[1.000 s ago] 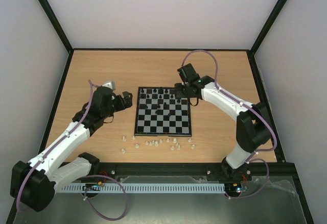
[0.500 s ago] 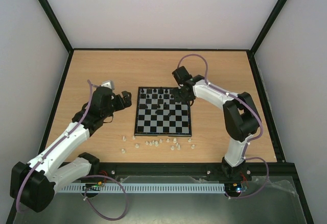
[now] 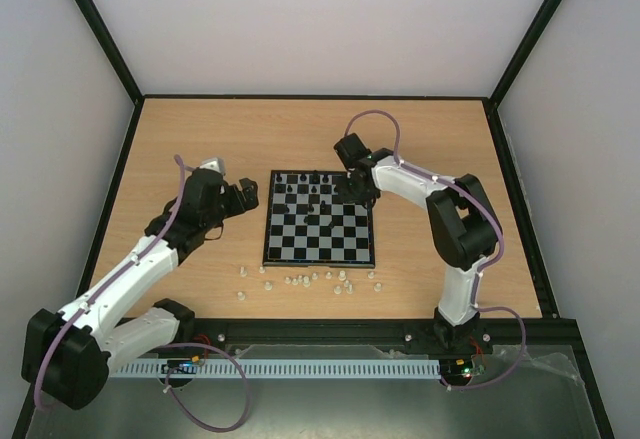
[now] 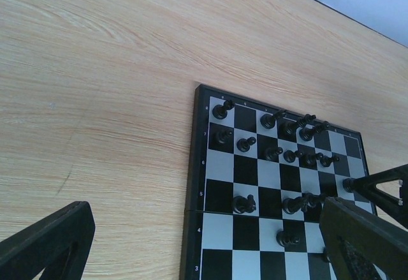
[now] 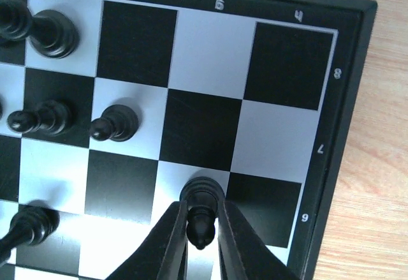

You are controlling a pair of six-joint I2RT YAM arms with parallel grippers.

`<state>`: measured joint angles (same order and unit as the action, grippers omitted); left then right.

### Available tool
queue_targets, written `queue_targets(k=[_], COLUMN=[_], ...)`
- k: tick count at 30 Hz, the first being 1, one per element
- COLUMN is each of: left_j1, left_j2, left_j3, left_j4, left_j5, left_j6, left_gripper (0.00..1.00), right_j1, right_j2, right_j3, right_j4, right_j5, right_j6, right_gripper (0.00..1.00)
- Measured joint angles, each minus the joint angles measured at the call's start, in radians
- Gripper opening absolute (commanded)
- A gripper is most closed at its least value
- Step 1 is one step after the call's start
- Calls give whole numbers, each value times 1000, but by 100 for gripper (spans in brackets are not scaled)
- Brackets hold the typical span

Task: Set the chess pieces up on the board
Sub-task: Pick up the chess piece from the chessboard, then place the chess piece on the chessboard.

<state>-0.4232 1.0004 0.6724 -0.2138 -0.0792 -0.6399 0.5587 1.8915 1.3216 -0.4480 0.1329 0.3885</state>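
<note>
The board (image 3: pixel 340 247) lies mid-table with several black chess pieces (image 3: pixel 312 191) on its far rows. Several white chess pieces (image 3: pixel 305 280) lie loose on the table in front of it. My right gripper (image 3: pixel 357 189) is over the board's far right corner. In the right wrist view the right gripper (image 5: pixel 203 229) is shut on a black piece (image 5: pixel 202 219) whose base rests on a pale square of the board (image 5: pixel 344 101). My left gripper (image 3: pixel 246 194) hovers left of the board. In the left wrist view the left gripper (image 4: pixel 204 229) is open and empty, and its fingers (image 4: pixel 44 242) frame the board's edge (image 4: pixel 191 184).
Other black pieces (image 5: pixel 115 125) stand one and two columns left of the held one, one row farther back. In the left wrist view black pieces (image 4: pixel 274 152) crowd the far rows. Bare wooden table (image 3: pixel 200 139) surrounds the board, bounded by a black frame and walls.
My right arm has folded in and its gripper has moved left over the board's far right corner. The left arm has hardly moved.
</note>
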Motion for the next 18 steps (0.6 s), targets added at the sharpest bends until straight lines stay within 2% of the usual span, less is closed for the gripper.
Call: queue_targets(k=[3, 8, 18], left_j1=[0, 0, 0], left_j2=[12, 27, 28], left_j3=[0, 0, -1], left_j4=[5, 21, 44], left_j5=[1, 19, 42], left_j6=[0, 1, 4], left_gripper=[100, 99, 100], right_j1=[0, 0, 0], right_j2=[8, 35, 205], right_j3=[5, 80, 400], right_j4=[-3, -20, -103], right_j5=[3, 22, 64], right_j6=[-1, 1, -10], right_gripper=[6, 6, 6])
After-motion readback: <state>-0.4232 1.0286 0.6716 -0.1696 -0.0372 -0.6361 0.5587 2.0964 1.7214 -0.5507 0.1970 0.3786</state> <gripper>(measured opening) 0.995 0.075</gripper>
